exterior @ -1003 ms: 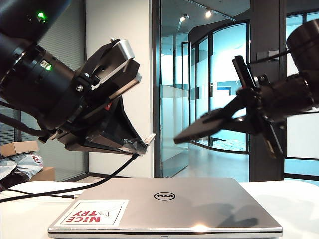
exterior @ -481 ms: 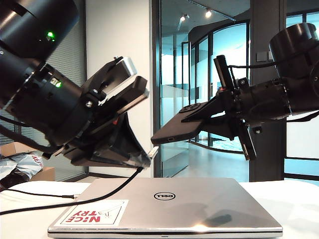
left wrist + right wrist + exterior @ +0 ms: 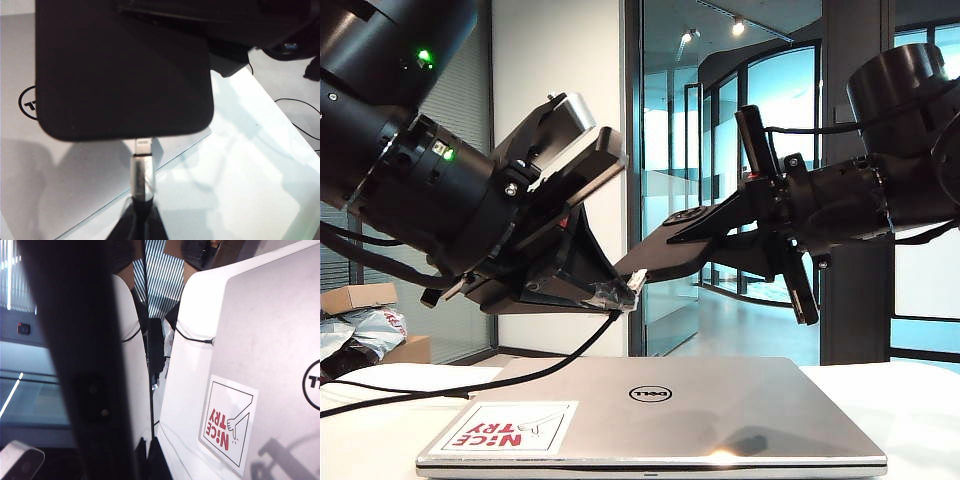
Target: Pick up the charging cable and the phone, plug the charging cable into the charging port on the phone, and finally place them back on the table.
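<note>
Since the left gripper [image 3: 615,292] is pinched on the charging cable's [image 3: 142,175] stiff plug and the right gripper [image 3: 740,235] clamps the slick, rigid phone [image 3: 125,70], you're probably lined up with the port, so go gentle.

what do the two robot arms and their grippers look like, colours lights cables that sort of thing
Both arms are black with thick round segments. The left arm shows small green lights and a silver-grey camera block; its left gripper has dark, tapering fingers. The right arm carries thin black wiring and a flat black bracket by the right gripper, whose fingers are slim and black.
</note>
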{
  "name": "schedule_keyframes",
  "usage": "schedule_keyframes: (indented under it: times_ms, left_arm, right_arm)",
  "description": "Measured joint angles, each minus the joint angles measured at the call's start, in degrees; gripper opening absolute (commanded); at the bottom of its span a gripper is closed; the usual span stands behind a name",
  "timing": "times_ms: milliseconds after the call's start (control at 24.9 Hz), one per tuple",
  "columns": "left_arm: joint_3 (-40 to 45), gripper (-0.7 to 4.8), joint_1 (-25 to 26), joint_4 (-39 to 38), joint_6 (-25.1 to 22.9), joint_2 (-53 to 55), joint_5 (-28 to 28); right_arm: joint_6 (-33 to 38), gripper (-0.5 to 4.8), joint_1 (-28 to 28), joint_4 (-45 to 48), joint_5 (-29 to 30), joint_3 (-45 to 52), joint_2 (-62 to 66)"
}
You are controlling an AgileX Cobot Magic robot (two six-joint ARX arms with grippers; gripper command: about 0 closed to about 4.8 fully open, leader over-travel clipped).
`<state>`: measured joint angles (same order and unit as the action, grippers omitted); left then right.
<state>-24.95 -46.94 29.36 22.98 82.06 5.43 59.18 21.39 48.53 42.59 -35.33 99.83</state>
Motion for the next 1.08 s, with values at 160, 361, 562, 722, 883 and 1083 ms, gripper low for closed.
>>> schedule_keyframes:
  times_ms: [160, 361, 562, 722, 883, 1083]
  left_arm:
    - [0.0, -0.07, 0.0, 0.0, 0.0, 0.0, 0.0]
    - [0.0, -0.07, 0.0, 0.0, 0.0, 0.0, 0.0]
    - [0.0, -0.07, 0.0, 0.0, 0.0, 0.0, 0.0]
    - [0.0, -0.07, 0.0, 0.0, 0.0, 0.0, 0.0]
    - [0.0, -0.07, 0.0, -0.1, 0.0, 0.0, 0.2]
    - [0.0, -0.07, 0.0, -0.3, 0.0, 0.0, 0.3]
  right_arm:
    - [1.0, -0.05, -0.1, 0.0, 0.2, 0.0, 0.0]
    - [1.3, -0.05, -0.1, 0.0, 1.0, 0.0, 0.0]
    - [2.6, -0.05, -0.2, 0.0, 1.4, 0.0, 0.0]
    - [3.1, -0.06, -0.2, 0.0, 1.6, 0.0, 0.0]
    - [3.1, -0.06, -0.3, 0.0, 2.7, 0.0, 0.0]
    - [1.4, -0.06, -0.2, 0.0, 2.9, 0.0, 0.0]
